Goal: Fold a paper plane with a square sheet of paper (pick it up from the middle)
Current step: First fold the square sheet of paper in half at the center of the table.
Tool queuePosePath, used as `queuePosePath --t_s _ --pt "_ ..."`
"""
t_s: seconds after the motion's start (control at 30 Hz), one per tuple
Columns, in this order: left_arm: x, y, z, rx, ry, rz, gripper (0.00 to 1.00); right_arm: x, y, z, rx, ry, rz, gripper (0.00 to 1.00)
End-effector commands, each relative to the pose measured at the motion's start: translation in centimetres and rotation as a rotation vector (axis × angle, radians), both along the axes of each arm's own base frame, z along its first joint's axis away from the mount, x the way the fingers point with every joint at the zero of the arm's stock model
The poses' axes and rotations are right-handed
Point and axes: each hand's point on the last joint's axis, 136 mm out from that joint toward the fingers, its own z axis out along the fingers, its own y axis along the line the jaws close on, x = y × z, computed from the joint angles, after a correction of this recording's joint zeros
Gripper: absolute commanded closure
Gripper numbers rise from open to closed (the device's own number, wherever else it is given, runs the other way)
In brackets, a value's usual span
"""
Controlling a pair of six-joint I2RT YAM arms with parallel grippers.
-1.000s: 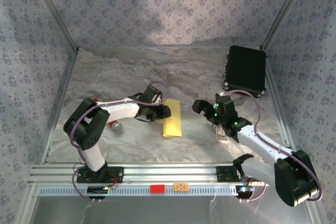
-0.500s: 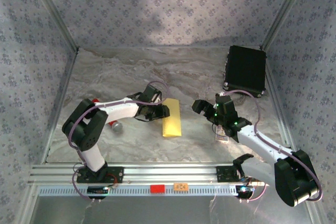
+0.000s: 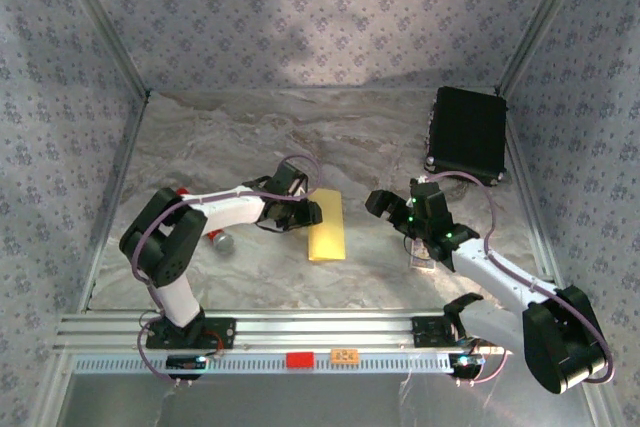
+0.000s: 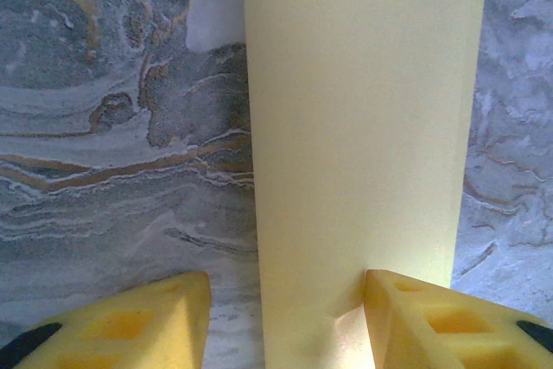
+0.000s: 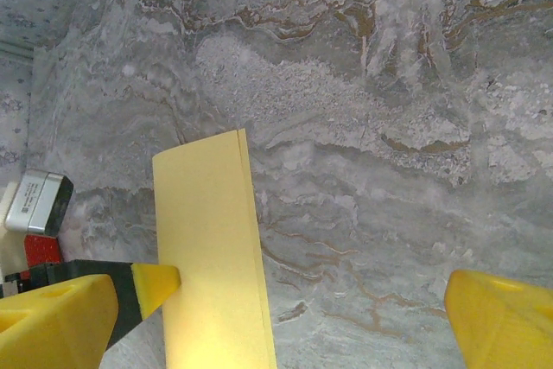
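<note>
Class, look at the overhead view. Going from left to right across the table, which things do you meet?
red-handled tool → folded yellow sheet of paper → right gripper → black case

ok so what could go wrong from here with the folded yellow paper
The left tool straddles the folded yellow paper unevenly: one finger dents its edge, while the other stands off it on the table. Closing may buckle or skew the strip instead of gripping it cleanly.
The right tool hangs open close beside the paper. Moving in, it could bump the left tool or nudge the fold open.
</note>
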Motion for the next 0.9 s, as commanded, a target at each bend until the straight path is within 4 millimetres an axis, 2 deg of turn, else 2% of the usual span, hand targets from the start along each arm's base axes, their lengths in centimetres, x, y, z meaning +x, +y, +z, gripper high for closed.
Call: queuePosePath --t_s 0.0,0.53,0.87 --pt "-0.1 0.0 -0.5 0.018 0.02 -0.022 0.5 -0.3 -0.1 -0.7 -0.006 0.027 -0.007 0.01" --pt "-0.3 0.5 -2.5 0.099 0.069 -0.056 0.5 -0.2 -0.1 -1.0 -0.012 0.035 -0.007 0.01" --pt "-0.3 0.3 -2.5 0.109 0.069 -0.07 0.5 0.0 0.1 -0.9 -0.018 0.04 -0.002 0.01"
